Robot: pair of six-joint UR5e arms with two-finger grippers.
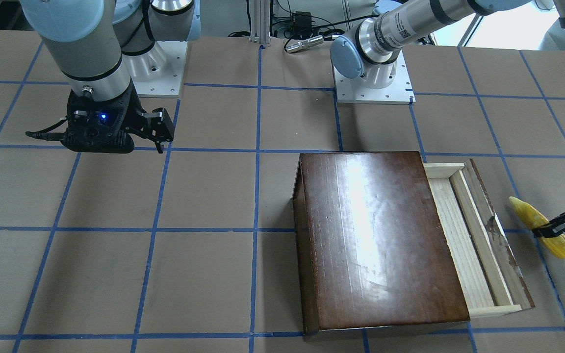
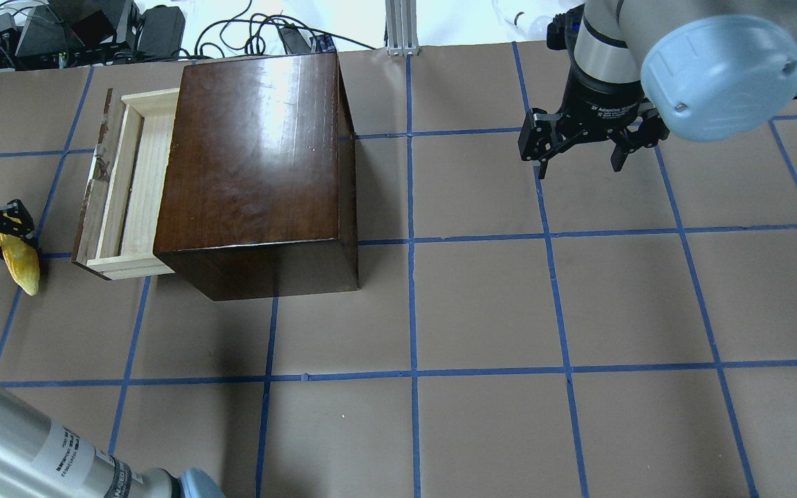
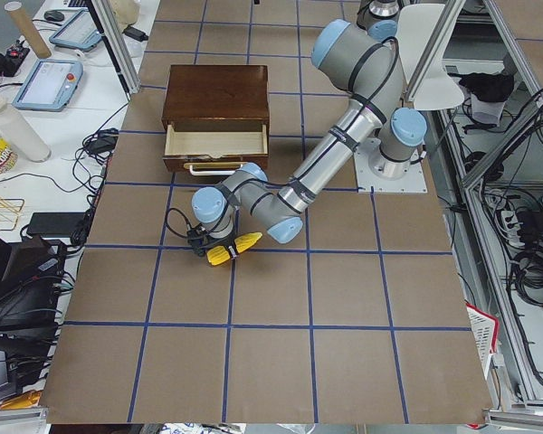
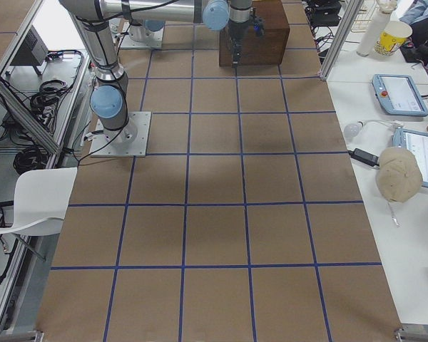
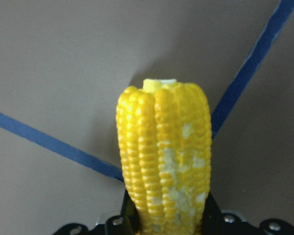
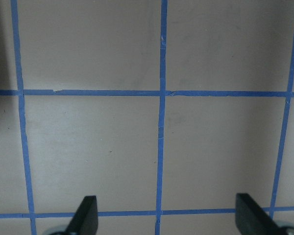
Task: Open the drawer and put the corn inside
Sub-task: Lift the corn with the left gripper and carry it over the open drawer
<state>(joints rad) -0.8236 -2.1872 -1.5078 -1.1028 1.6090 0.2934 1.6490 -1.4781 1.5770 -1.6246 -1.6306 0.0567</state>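
The dark-brown box point(image 1: 380, 240) stands on the table with its drawer point(image 1: 464, 245) pulled out; the pale wood tray is empty behind its worn brown front panel point(image 1: 500, 240). The drawer also shows in the overhead view point(image 2: 132, 180). My left gripper point(image 1: 545, 230) is shut on the yellow corn point(image 1: 525, 213), beside the drawer's front and low over the table. The corn fills the left wrist view point(image 5: 164, 156) and shows in the overhead view point(image 2: 25, 270). My right gripper point(image 2: 582, 149) is open and empty, far from the box.
Brown table covering with a blue tape grid point(image 2: 412, 238). The two arm bases point(image 1: 373, 83) stand at the robot's edge. Cables and gear point(image 2: 94, 28) lie beyond the far edge. The right wrist view shows bare grid between the fingertips point(image 6: 85, 215).
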